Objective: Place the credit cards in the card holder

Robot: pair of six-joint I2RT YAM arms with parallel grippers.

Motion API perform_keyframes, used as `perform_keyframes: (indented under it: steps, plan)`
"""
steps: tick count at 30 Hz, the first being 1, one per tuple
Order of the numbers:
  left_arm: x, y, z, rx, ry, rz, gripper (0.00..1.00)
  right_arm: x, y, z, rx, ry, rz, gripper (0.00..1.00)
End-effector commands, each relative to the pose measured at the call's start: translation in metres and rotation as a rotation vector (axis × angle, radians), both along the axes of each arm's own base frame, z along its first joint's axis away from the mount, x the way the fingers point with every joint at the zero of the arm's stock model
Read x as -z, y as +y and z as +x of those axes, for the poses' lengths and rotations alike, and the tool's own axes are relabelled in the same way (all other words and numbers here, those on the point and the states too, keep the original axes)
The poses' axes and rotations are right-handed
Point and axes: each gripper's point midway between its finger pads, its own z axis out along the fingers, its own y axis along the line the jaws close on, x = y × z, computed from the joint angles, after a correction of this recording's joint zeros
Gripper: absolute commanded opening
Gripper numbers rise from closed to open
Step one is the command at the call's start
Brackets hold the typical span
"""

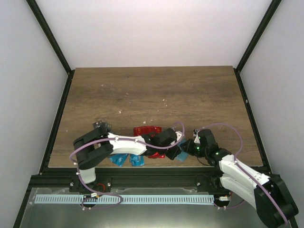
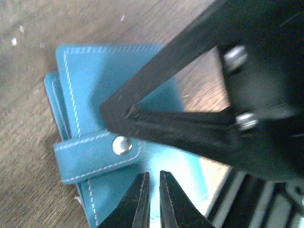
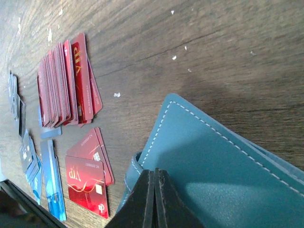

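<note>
The teal card holder (image 2: 95, 76) lies flat near the table's front edge (image 1: 183, 156), its strap with a metal snap (image 2: 122, 145) across it. My left gripper (image 2: 154, 176) hovers over its lower part with the jaws a narrow slit apart and nothing visibly between them. A glossy bright blue patch (image 2: 190, 166) shows just beside them; whether it is a card I cannot tell. My right gripper (image 3: 154, 172) is shut, its tips pressed on the holder's stitched cover (image 3: 228, 161). Red credit cards (image 3: 66, 85) stand fanned in a stack, and more red ones (image 3: 88, 183) lie flat nearby.
Blue cards (image 3: 52, 185) and dark cards (image 3: 14, 95) lie near the front edge left of the holder. In the top view the blue cards (image 1: 126, 160) sit partly under my left arm. A black frame rail (image 1: 142, 178) borders the table's near edge.
</note>
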Motion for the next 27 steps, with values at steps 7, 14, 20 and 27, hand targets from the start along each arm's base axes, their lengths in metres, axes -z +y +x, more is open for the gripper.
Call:
perform_keyframes:
  steps: [7,14,20,27]
  plan:
    - [0.059,0.024,-0.008,-0.006,0.033,0.133,0.08,-0.026,0.006,0.016,-0.006,-0.059,0.003,0.01]
    - [0.062,0.032,-0.01,-0.029,0.042,0.138,0.07,-0.023,0.001,0.016,0.005,-0.06,-0.037,0.01]
    - [0.062,0.034,-0.01,-0.036,0.048,0.142,0.07,-0.011,-0.007,0.012,0.022,-0.054,-0.066,0.01]
    - [0.063,0.034,-0.011,-0.038,0.053,0.145,0.06,-0.001,-0.011,0.008,0.029,-0.039,-0.079,0.01]
